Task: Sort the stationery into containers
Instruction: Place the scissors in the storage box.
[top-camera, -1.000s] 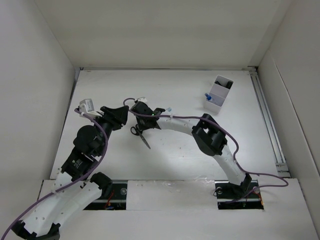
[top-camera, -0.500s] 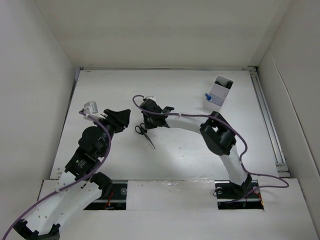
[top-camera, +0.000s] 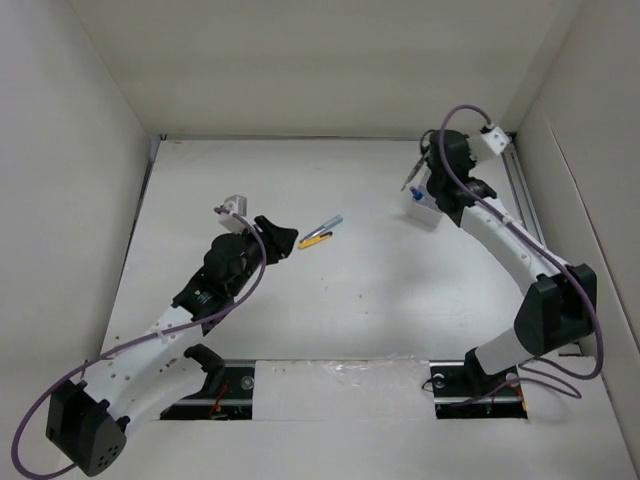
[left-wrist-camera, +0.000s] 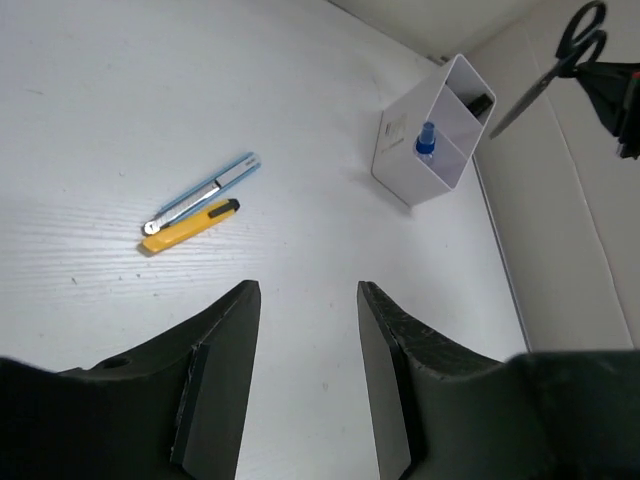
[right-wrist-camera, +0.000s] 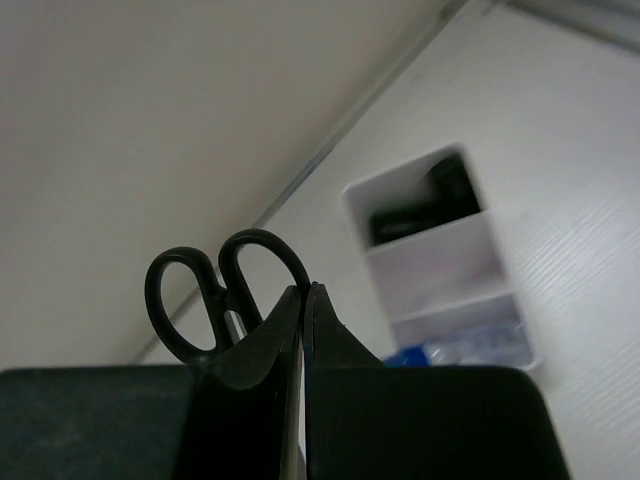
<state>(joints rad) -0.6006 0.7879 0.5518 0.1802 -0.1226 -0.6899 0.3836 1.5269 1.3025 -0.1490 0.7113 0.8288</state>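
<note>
My right gripper (top-camera: 428, 168) is shut on the black-handled scissors (top-camera: 411, 177) and holds them in the air over the white divided tray (top-camera: 428, 213). In the right wrist view the scissors' handles (right-wrist-camera: 215, 290) stick up past the shut gripper (right-wrist-camera: 303, 290), with the tray (right-wrist-camera: 440, 250) below. The tray holds a blue-capped bottle (left-wrist-camera: 427, 140) in its near compartment and a dark item (right-wrist-camera: 440, 200) in the far one. A silver-blue utility knife and a short yellow one (left-wrist-camera: 190, 225) lie side by side mid-table. My left gripper (left-wrist-camera: 307, 290) is open and empty, just short of them.
The tray (left-wrist-camera: 430, 140) stands at the back right, close to the right wall and a metal rail (top-camera: 535, 230). White walls enclose the table on three sides. The right gripper and scissors (left-wrist-camera: 555, 65) also show at the upper right of the left wrist view.
My right arm has lifted the scissors from mid-table and carried them right to above the tray. My left gripper has moved right toward the two utility knives, which now show.
</note>
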